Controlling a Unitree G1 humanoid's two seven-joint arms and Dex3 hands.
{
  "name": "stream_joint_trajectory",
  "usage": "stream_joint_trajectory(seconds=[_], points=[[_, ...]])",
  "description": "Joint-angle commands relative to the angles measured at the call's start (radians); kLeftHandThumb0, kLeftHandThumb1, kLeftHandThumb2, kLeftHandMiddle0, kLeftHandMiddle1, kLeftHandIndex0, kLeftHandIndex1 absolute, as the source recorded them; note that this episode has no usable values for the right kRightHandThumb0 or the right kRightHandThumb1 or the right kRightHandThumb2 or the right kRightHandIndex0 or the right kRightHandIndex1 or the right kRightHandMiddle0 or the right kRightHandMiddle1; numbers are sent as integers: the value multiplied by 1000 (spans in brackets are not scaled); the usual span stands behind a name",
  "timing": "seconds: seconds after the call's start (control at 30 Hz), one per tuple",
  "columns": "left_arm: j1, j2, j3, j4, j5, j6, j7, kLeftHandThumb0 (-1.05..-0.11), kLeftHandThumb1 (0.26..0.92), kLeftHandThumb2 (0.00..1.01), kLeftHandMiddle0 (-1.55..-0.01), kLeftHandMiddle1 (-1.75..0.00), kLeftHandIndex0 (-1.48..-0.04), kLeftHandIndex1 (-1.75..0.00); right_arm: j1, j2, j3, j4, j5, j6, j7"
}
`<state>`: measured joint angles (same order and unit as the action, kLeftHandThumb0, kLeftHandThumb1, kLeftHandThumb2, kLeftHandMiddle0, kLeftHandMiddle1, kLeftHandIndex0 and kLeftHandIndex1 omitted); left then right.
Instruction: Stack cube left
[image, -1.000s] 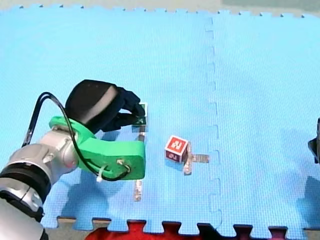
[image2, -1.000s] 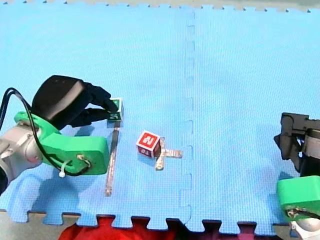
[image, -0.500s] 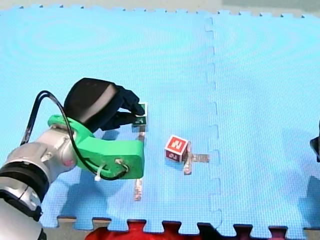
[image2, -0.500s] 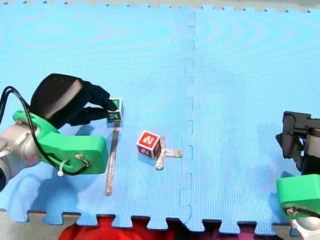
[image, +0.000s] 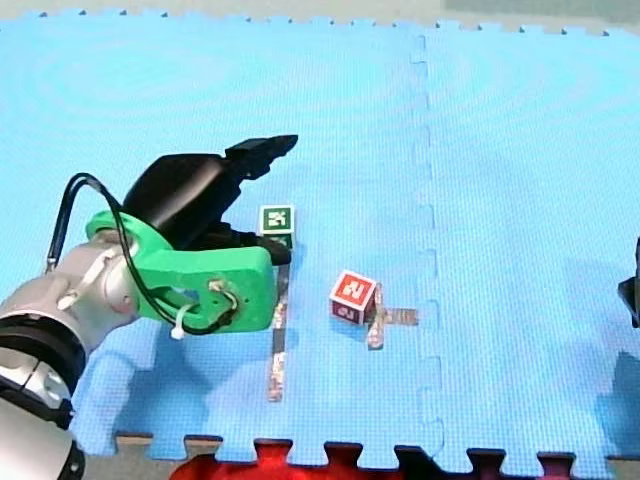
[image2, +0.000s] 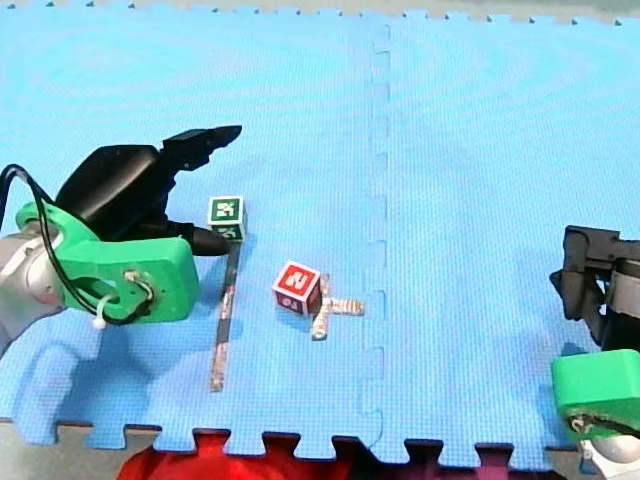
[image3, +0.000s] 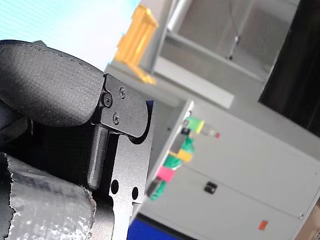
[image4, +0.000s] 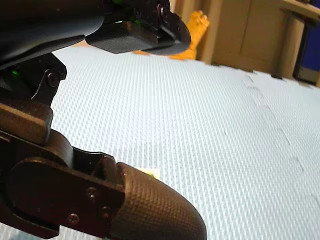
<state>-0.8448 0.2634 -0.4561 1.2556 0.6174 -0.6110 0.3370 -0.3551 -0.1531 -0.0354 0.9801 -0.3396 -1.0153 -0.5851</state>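
Blue mat (image: 500, 150), left robot hand (image: 200, 200) unclenched beside green cube (image: 277, 220), red cube (image: 353, 294) near, right robot hand (image2: 590, 280) at edge

green cube (image: 277, 220): one;
red cube (image: 352, 295): one;
long tape strip (image: 277, 350): one, left;
crossed tape strips (image: 378, 320): two, right
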Motion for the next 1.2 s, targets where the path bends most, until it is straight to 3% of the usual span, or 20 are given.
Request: stream_joint_trajectory(seconds=[0.0,0.47,0.6,0.73,1.17], points=[[-3,3,3,-2,3,11,9,-1048,921,69,-767,-1746,-200,-12,2,-6,-1,3,3,-3,-1],[-33,-12,2,9,1,66,-19,-1048,896,18,-837,-1746,-212,-10,13,-8,0,-6,9,-10,8],[-47,-12,-11,9,14,97,-52,-1048,884,7,-869,-1746,-218,-11,18,-9,-3,-17,14,-9,15],[-63,-14,-20,7,24,134,-88,-1048,861,0,-924,-1746,-318,-52,21,-10,-6,-27,18,-6,21],[-94,-34,-38,29,34,171,-163,-1048,864,8,-996,-1746,-369,-41,39,-13,-12,-70,16,4,28]])
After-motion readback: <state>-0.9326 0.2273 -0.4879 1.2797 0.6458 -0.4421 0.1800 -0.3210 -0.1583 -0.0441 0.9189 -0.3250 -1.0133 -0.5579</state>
